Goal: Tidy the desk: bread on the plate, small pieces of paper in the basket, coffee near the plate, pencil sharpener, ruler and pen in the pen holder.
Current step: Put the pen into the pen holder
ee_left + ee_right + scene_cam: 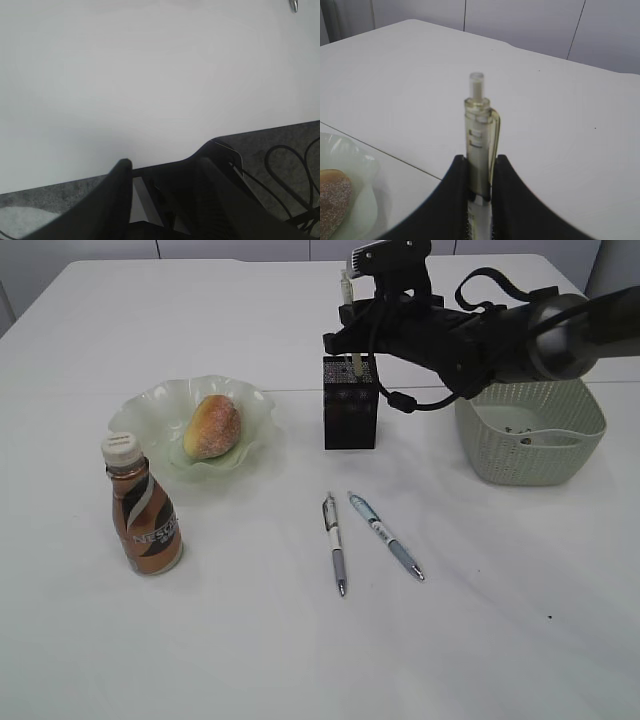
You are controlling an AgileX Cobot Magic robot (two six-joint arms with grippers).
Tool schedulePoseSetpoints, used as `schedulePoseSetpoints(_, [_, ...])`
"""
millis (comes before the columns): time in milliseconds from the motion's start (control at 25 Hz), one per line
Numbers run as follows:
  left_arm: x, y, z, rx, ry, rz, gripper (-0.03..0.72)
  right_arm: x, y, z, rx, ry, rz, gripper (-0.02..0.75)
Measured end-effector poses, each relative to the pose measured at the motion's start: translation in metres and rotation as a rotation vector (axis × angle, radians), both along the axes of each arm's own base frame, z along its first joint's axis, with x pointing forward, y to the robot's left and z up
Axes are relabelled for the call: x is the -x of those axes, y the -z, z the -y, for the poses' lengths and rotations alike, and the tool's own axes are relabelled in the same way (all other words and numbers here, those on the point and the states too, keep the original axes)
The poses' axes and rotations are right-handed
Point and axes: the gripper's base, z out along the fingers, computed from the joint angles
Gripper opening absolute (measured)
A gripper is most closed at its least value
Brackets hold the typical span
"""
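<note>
Currently, at upper centre, the right gripper (479,180) is pinching a light, rigid, slippery pen (480,145) mid-barrel, holding it upright over the pen holder (350,405).

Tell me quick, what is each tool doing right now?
Left tool: open, holding nothing.
Right tool: closed on a pen, above the pen holder.
</note>
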Motion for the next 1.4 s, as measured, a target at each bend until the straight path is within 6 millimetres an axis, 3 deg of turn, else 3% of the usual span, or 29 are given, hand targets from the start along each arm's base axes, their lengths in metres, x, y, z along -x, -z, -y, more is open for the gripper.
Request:
schedulePoseSetpoints(440, [0.000, 0.000, 0.000, 0.000, 0.000, 0.000, 0.307, -0.003, 0.022, -0.001, 0.005, 0.004, -0.041, 0.100])
schedulePoseSetpoints(760, [0.000, 0.000, 0.000, 0.000, 0.000, 0.000, 0.307, -0.004, 0.023, -0.001, 0.004, 0.003, -0.040, 0.118])
schedulePoseSetpoints(880, [0.000, 0.000, 0.000, 0.000, 0.000, 0.000, 0.307, -0.005, 0.020, -0.002, -0.008, -0.001, -0.015, 0.162])
schedulePoseSetpoints(1120, [0.000, 0.000, 0.000, 0.000, 0.000, 0.000, 0.307, -0.006, 0.017, -0.002, -0.027, 0.000, -0.002, 0.331])
schedulePoseSetpoints(1400, [0.000, 0.000, 0.000, 0.000, 0.000, 0.000, 0.307, -0.005, 0.019, 0.000, -0.044, 0.033, -0.095, 0.363])
